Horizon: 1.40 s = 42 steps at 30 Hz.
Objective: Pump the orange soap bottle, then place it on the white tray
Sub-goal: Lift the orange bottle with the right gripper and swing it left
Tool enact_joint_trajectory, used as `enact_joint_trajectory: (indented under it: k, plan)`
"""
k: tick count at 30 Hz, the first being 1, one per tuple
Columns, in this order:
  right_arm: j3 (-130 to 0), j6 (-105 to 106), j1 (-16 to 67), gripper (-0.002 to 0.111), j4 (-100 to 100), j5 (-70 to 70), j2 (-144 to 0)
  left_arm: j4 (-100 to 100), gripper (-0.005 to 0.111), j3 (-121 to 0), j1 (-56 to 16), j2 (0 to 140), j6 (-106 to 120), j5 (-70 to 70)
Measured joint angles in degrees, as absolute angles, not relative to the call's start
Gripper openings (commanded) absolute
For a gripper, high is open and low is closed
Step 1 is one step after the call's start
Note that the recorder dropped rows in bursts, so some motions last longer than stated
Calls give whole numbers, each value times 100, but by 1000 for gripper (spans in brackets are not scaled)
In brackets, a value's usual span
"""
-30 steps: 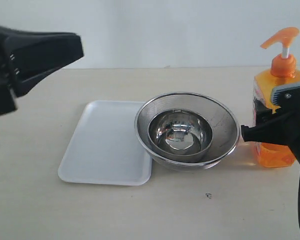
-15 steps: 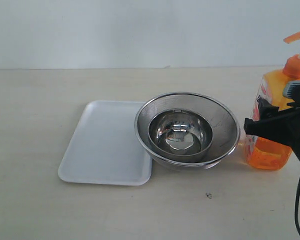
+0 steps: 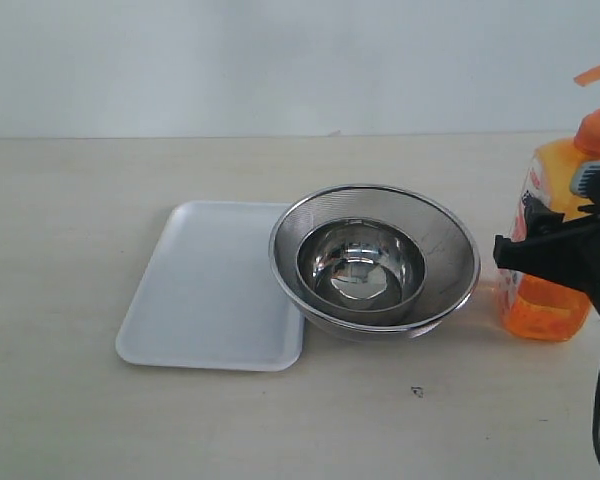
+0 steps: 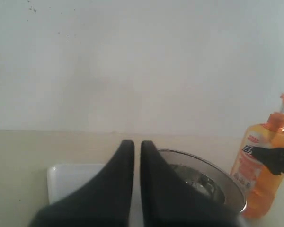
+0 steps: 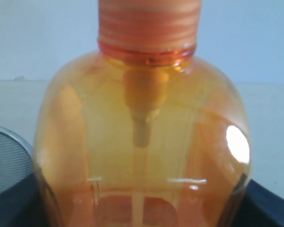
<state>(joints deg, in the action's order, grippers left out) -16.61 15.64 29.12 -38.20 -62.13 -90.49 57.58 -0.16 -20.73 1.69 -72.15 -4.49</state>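
Now right claw clamps orange soap bottle; slick plastic may slip. Steel bowls between it and white tray: collision risk. Left claw closed.

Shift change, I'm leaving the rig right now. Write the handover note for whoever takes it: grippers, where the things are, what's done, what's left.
Left gripper: shut, holding nothing.
Right gripper: shut on the orange soap bottle, one jaw on each side of its body.
Bottle: tilted, at the far right of the exterior view. The steel bowls stand between it and the white tray.
Tray: no bottle on it yet; the outer bowl's rim overlaps its right edge.
Done: bottle gripped. Pump head is up; whether it was pumped does not show.
Left: pump if needed, carry the bottle past the bowls, set it on the tray.
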Motion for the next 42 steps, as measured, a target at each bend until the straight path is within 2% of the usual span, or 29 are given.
enact_joint_trajectory:
  k: [11, 20, 27, 32, 37, 42]
  plan:
    - [-1691, 2278, 2912, 0, -3841, -6117, -7832, 5758, 5, -16, -2073, 156, -7228, -150]
    - [-2506, 2501, 3089, 0, -3749, -5059, -6847, 5758, 5, -16, -2073, 156, -7251, -39]
    - [-3435, 3087, 4453, 0, -4043, -4932, -6832, 5758, 5, -16, -2073, 156, -7251, -39]
    - [-4280, 3709, 5446, 0, -4528, -4968, -7372, 5758, 5, -16, -2073, 156, -7251, -39]
    - [-5133, 4155, 6052, 0, -4982, -5113, -8319, 5758, 5, -16, -2073, 156, -7251, 0]
    - [-5849, 4321, 6285, 0, -5271, -5137, -9295, 5758, 5, -16, -2073, 156, -7251, 222]
